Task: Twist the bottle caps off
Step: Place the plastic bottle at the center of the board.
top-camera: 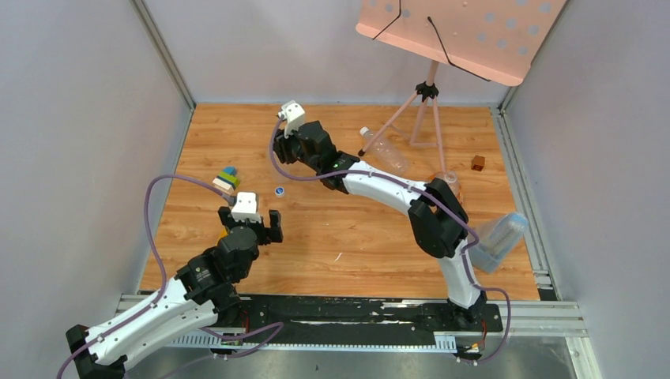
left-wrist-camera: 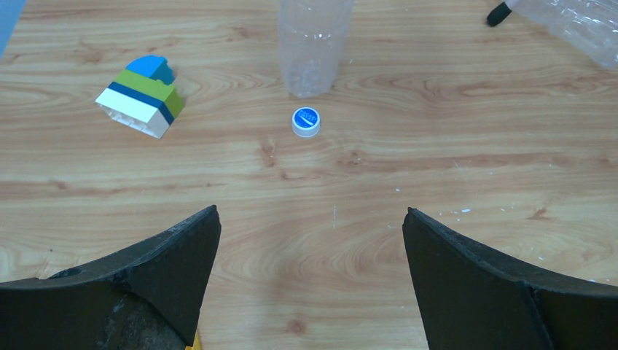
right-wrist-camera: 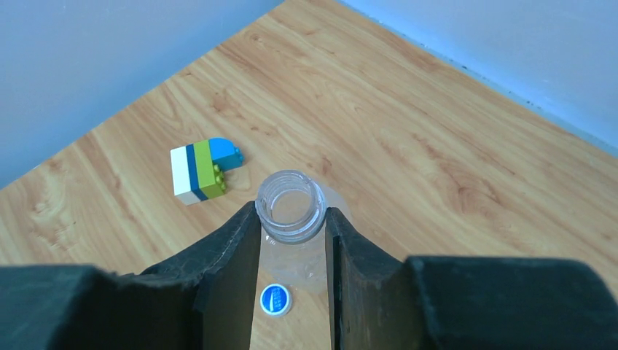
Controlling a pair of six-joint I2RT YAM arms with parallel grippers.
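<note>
Left wrist view: left end effector (left-wrist-camera: 311, 211) is spread wide, empty, above the desk (left-wrist-camera: 452, 168). Blue cap (left-wrist-camera: 306, 121) lies loose just beyond, beside the bottle (right-wrist-camera: 290, 232) whose open neck the right end effector (right-wrist-camera: 292, 214) clamps. This unscrewing appears complete; next move likely requires the far capped bottle (top-camera: 385, 150).

The clear bottle (left-wrist-camera: 313, 44) runs off the top edge, and print on the blue-topped cap (left-wrist-camera: 306, 120) is unreadable.

The top camera looks down from behind over the whole table (top-camera: 355, 237). The left wrist view sits low, facing forward; the right looks obliquely across the table. Both share the cap (left-wrist-camera: 306, 121), block stack (left-wrist-camera: 141, 96) and probably the bottle (left-wrist-camera: 313, 44).
</note>
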